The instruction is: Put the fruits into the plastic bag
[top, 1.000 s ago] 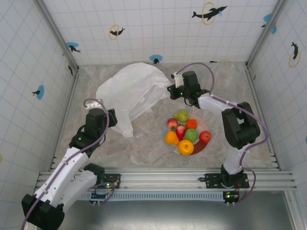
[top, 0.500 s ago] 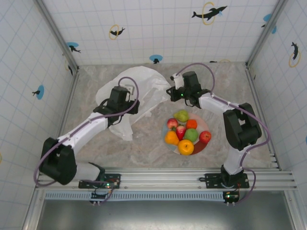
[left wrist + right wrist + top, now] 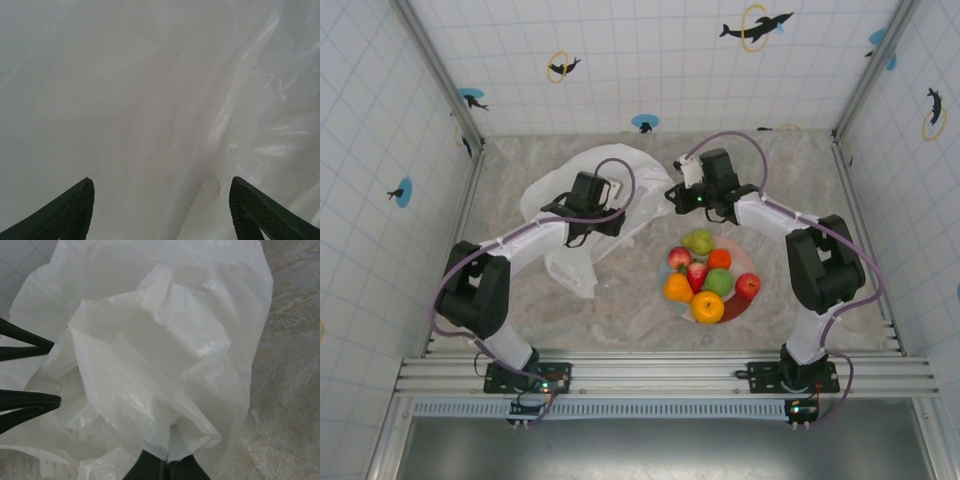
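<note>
Lying crumpled, the plastic bag (image 3: 150,355) looks thin, white, translucent.

Counted: two red apples (image 3: 679,258), three oranges (image 3: 708,307), one green apple (image 3: 719,282), one pear (image 3: 698,241), one strawberry (image 3: 697,275) — one plate (image 3: 744,263), one plastic bag (image 3: 545,190).

Fruits (image 3: 705,280) heaped on plate (image 3: 738,306)

The plastic bag (image 3: 550,190) is translucent white. The plate (image 3: 744,263) seems pink and grey with a dark red near rim. The fruits (image 3: 719,282) on it are red, orange, green and yellow-green. The tabletop (image 3: 620,310) is mottled beige-grey marble. The walls (image 3: 650,60) are white grid tiles with dark dolphins, orange rings and blue discs.
</note>
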